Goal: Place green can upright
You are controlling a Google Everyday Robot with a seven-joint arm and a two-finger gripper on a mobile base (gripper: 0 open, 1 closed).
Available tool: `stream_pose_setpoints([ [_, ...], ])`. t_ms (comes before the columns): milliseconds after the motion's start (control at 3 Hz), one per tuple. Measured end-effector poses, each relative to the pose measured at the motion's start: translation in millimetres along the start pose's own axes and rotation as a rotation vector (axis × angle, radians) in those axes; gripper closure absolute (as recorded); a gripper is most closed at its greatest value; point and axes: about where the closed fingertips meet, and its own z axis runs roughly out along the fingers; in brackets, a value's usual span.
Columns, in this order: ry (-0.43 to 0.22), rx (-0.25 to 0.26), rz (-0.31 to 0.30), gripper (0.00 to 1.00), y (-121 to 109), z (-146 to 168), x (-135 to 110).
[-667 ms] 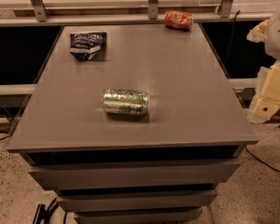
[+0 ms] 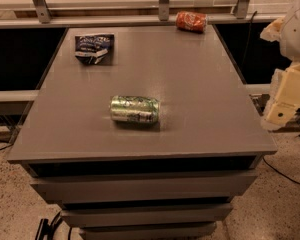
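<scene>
The green can (image 2: 135,109) lies on its side near the middle of the grey table top (image 2: 190,84), long axis running left to right, shiny with white and dark label marks. My gripper (image 2: 279,111) shows as a cream-coloured part of the arm at the right edge of the camera view. It hangs beyond the table's right side, well away from the can and holding nothing I can see.
An orange-red can (image 2: 191,21) lies on its side at the table's far right edge. A dark blue snack bag (image 2: 94,47) sits at the far left. A metal rail (image 2: 160,4) runs behind the table. Cables trail on the speckled floor.
</scene>
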Motion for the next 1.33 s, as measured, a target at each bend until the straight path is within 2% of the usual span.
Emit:
stream_pose_setpoints([
  [333, -0.085, 0.004, -0.115, 0.0, -6, 3, -33],
  [667, -0.203, 0.004, -0.288, 0.0, -11, 5, -60],
  [1000, -0.268, -0.024, -0.451, 0.0, -11, 13, -62],
  [1333, -0.271, -0.012, -0.544, 0.0, -11, 14, -63],
])
